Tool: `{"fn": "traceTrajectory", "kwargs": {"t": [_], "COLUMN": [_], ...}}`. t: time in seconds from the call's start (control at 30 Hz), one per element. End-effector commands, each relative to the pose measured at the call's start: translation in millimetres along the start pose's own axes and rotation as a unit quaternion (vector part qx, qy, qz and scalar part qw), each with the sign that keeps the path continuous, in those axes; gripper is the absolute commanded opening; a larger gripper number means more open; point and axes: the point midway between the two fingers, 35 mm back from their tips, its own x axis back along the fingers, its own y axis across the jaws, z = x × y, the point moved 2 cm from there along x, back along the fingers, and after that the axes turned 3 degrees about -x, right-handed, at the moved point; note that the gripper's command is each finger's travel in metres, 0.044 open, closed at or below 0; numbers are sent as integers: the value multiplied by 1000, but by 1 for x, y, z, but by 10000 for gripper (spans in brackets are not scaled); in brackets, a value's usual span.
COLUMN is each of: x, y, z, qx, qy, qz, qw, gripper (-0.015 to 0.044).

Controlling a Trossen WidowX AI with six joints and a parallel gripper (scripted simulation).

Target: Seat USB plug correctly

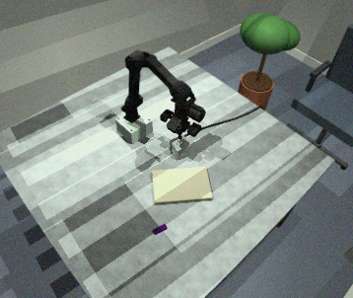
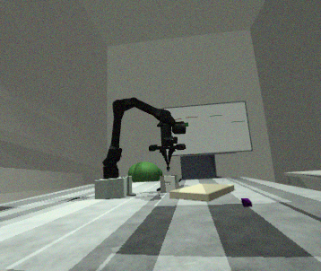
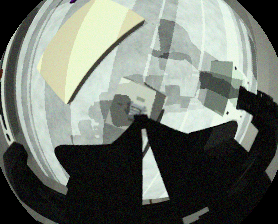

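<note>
The power cube (image 1: 176, 149) (image 2: 169, 183) (image 3: 131, 90) is a small light-grey block standing on the table. Socket details (image 3: 136, 107) show on its top in the wrist view, partly in shadow. My gripper (image 1: 180, 136) (image 2: 168, 169) (image 3: 142, 123) points straight down over the cube, its fingertips together just above the top face. It is shut on the USB plug, which is tiny and mostly hidden by the dark fingertips. The cube looks turned at an angle in the wrist view. Whether the plug's tip is in the socket, and which way round it is, I cannot tell.
A flat cream board (image 1: 181, 184) (image 2: 200, 192) (image 3: 90, 45) lies close to the cube. A small purple block (image 1: 160, 229) (image 2: 247, 202) lies beyond it. The pale arm base (image 1: 128, 130) (image 2: 109, 188) is on the other side. A dark cable (image 1: 232, 118) runs toward the table's edge.
</note>
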Motion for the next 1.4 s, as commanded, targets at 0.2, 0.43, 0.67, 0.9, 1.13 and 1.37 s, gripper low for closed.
{"fn": "traceTrajectory", "kwargs": {"t": [0.2,0.43,0.67,0.9,1.13,1.37], "x": [0,0,0,0,0,0], "y": [0,0,0,0,0,0], "z": [0,0,0,0,0,0], "qx": [133,223,312,397,480,558], "qy": [0,0,0,0,0,0], "qz": [0,0,0,0,0,0], "qw": [991,975,950,918,877,830], "gripper": [0,0,0,0,0,0]}}
